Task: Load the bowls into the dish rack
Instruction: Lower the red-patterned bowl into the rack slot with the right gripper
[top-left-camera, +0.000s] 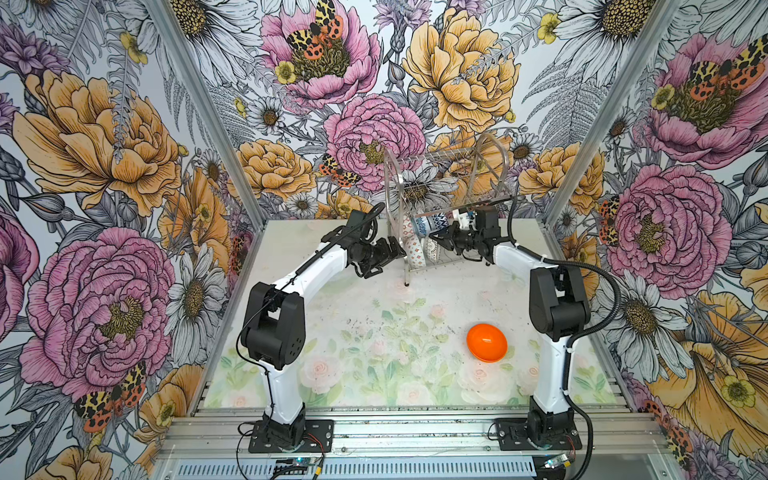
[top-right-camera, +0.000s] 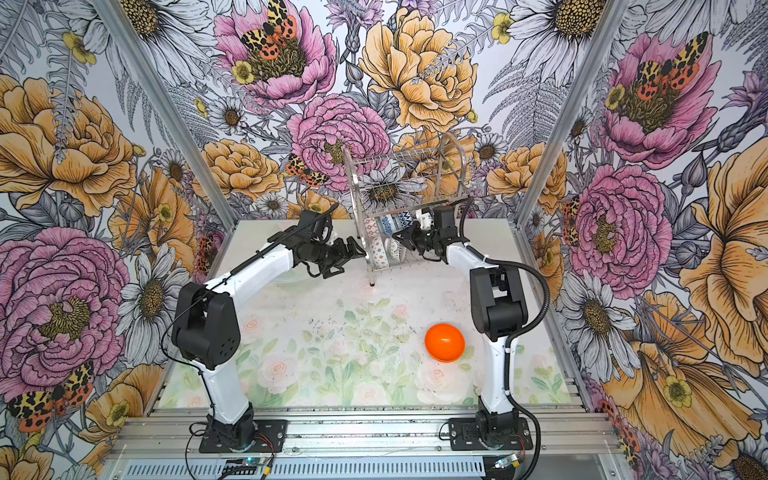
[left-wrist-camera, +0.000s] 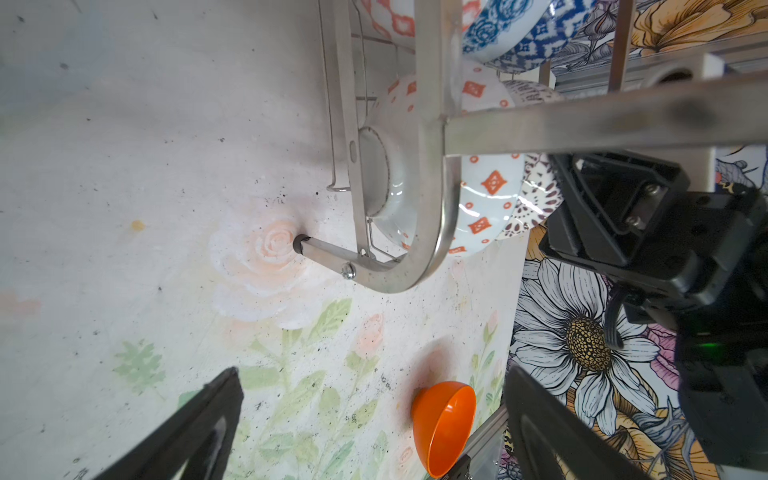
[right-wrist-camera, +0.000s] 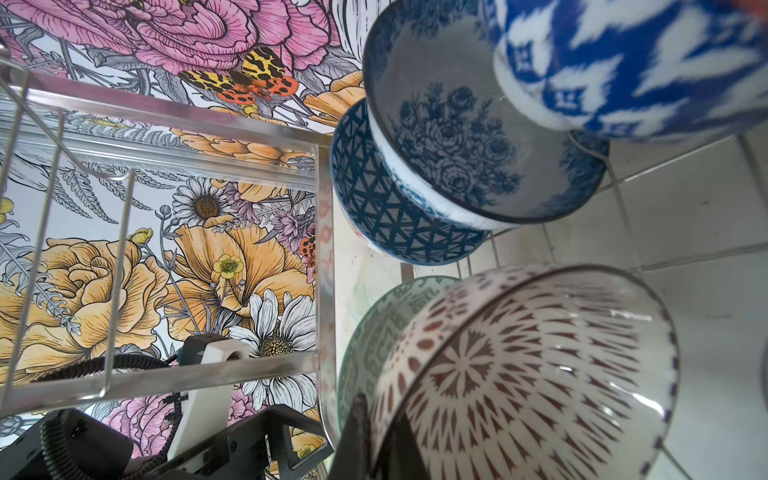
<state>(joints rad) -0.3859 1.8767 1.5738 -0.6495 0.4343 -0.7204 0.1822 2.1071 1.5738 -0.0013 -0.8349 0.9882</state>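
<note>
The dish rack (top-left-camera: 391, 187) (top-right-camera: 352, 183) stands at the back of the table, with several patterned bowls leaning on edge in its lower tier. My right gripper (top-left-camera: 437, 242) (right-wrist-camera: 374, 419) reaches in from the rack's right end and is shut on the rim of a brown-and-white bowl (right-wrist-camera: 523, 374) (top-left-camera: 432, 252). A grey-green bowl (right-wrist-camera: 363, 345) sits just behind it, with blue bowls (right-wrist-camera: 457, 137) beside it. An orange-white bowl (left-wrist-camera: 492, 195) rests at the rack's left end. My left gripper (top-left-camera: 388, 259) (left-wrist-camera: 372, 376) hangs open and empty by that end. A plain orange bowl (top-left-camera: 487, 343) (top-right-camera: 444, 343) sits alone on the table.
The rack's thin leg (left-wrist-camera: 328, 251) stands on the floral mat close to my left gripper. Its upper tier (top-left-camera: 451, 158) holds nothing. Metal frame posts and flowered walls close in both sides and the back.
</note>
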